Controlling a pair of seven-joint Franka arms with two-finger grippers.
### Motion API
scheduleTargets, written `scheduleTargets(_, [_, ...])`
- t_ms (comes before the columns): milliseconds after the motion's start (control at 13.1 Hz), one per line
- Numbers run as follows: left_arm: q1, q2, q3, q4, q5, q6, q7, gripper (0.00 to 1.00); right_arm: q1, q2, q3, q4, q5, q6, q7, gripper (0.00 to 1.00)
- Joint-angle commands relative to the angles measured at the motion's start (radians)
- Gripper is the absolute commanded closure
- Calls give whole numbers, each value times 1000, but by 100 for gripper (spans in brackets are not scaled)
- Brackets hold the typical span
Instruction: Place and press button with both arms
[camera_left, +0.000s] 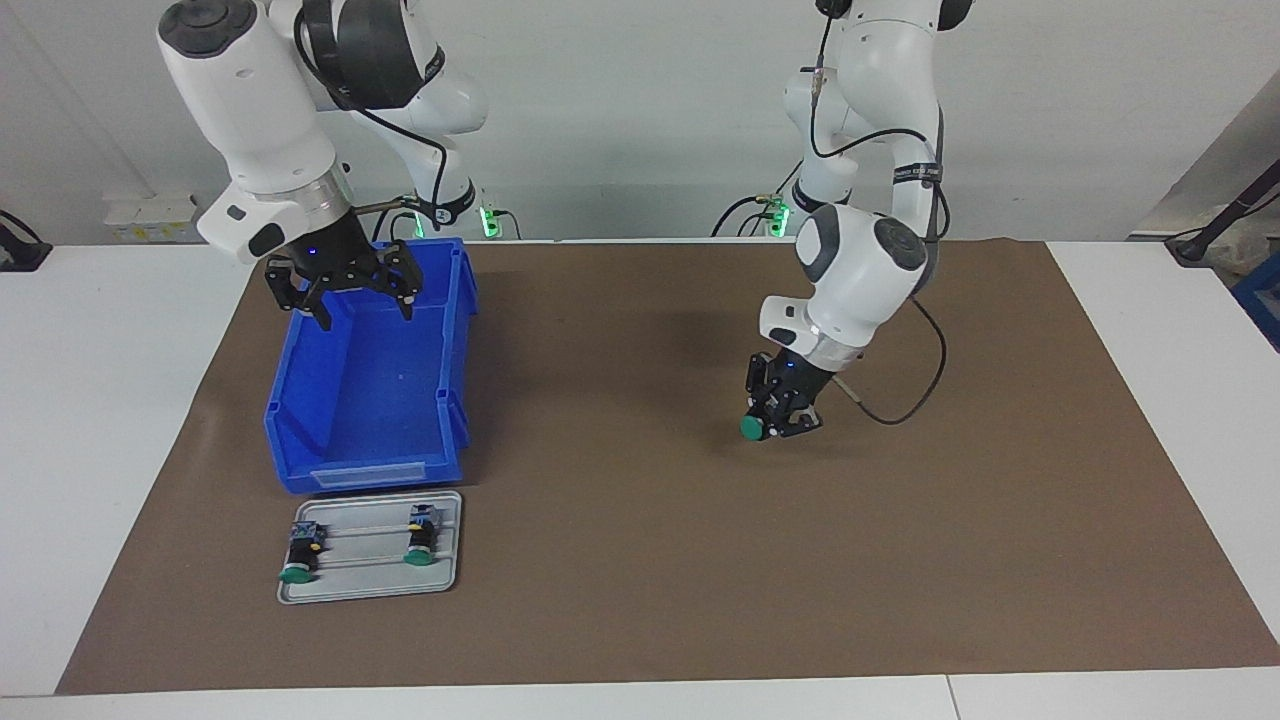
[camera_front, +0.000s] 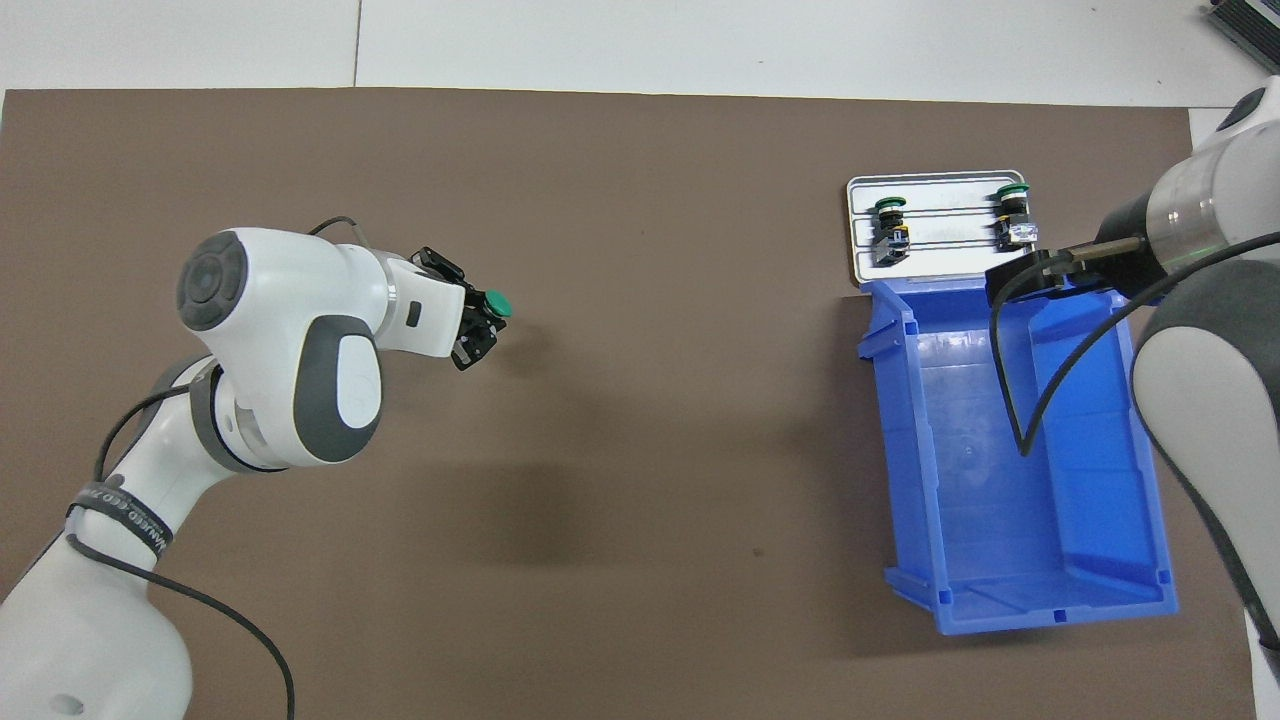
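Facing view: left hand (camera_left: 778, 422) grips the button (camera_left: 752, 428), green cap outward, low over bare brown mat (camera_left: 640, 560). Right hand (camera_left: 345, 285), fingers spread, waits over the blue bin (camera_left: 290, 400). Placement step underway; next: seat button on desk, then press.

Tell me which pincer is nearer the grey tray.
Right. The right pincer hangs open over the blue bin beside the grey tray; the left pincer holds a button over the mat's middle.
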Motion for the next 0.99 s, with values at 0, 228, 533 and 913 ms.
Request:
scheduleTargets(0, [74,-58,-8,-85,-191,-4,204,100,-13,-25,4,-32,29,13,-30,0])
scheduleTargets(228, [90,-93,-7,-162,-454,13,422,100,-13,-25,4,-32,29,15,-30,0])
scheduleTargets(533, [99,-112,-5,-211,-796,16,693,100,-13,-25,4,-32,29,15,-30,0])
scheduleTargets(913, [82,-66,-8,-219,-1121,-27,986,100,-13,-25,4,-32,29,13,-30,0])
